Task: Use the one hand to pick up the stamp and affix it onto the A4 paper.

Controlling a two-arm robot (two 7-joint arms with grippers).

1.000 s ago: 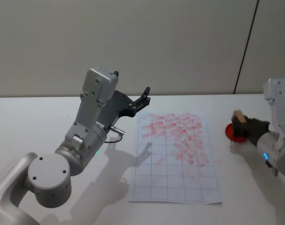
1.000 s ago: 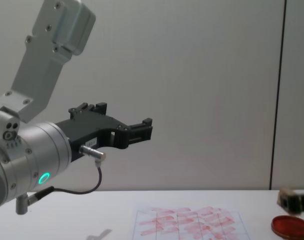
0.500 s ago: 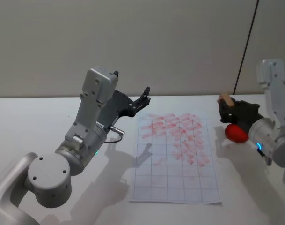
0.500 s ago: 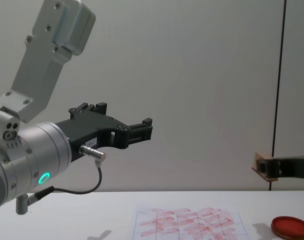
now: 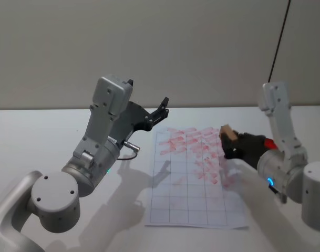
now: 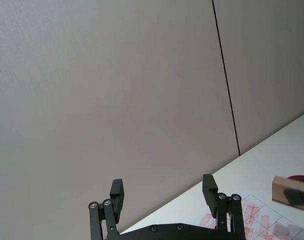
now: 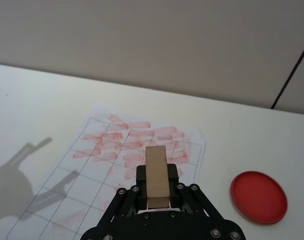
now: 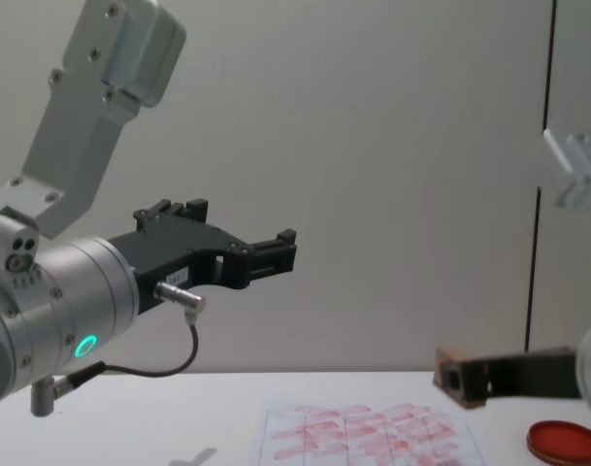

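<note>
The stamp (image 5: 227, 132) is a tan wooden block, and my right gripper (image 5: 229, 142) is shut on it. It hangs a little above the right side of the A4 paper (image 5: 191, 194), over the red prints. In the right wrist view the stamp (image 7: 156, 175) stands between the fingers of the right gripper (image 7: 156, 186), with the gridded A4 paper (image 7: 67, 190) below. From the chest, the stamp (image 8: 452, 363) is clear of the A4 paper (image 8: 363, 427). My left gripper (image 5: 162, 107) is open and raised in the air left of the sheet.
A round red ink pad (image 7: 258, 196) lies on the white table to the right of the paper; the chest view also catches the ink pad (image 8: 565, 442). The raised left arm (image 5: 104, 136) stands beside the paper's left edge.
My right gripper has carried the stamp leftward from over the red ink pad to above the paper's right side. The left arm has not moved.
</note>
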